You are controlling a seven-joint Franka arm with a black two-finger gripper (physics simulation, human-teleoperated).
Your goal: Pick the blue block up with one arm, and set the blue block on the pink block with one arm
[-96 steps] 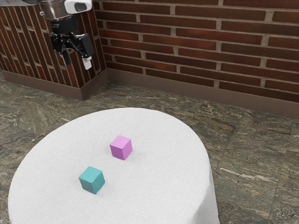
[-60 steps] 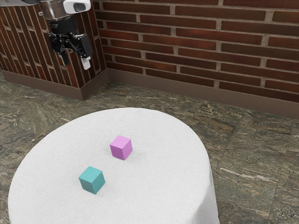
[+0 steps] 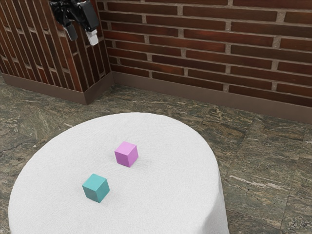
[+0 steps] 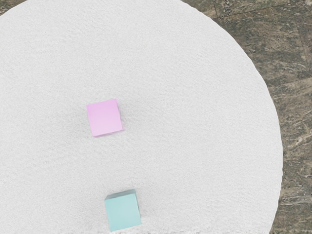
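Brick wall [image 3: 209,48] backs the scene, above a mottled stone floor [image 3: 263,161]. The round white bench [image 3: 165,204] carries both cubes. High at the exterior view's upper left, the black gripper [image 3: 81,34] hangs well above the bench, its fingers apart with nothing between them. The pink block [image 3: 126,154] sits near the bench's middle. The blue block [image 3: 95,187] rests on the bench near it but not touching, toward the exterior view's lower left
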